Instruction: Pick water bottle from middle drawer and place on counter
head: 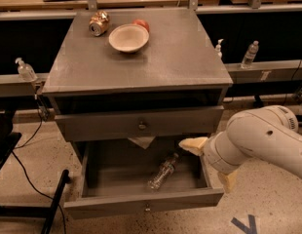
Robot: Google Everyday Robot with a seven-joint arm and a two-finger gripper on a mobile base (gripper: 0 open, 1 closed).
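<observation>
The water bottle is small, clear and ribbed. It lies on its side in the middle drawer, which is pulled out, with its cap toward the back right. My gripper is at the drawer's right wall, just right of the bottle and a little above it. Its beige fingers are spread apart with nothing between them. The white arm comes in from the right. The counter is the grey cabinet top above.
On the counter stand a beige bowl, a tipped can and a red object. The drawer above is shut. Pump dispensers and another bottle sit on side rails. A black stand is at the lower left.
</observation>
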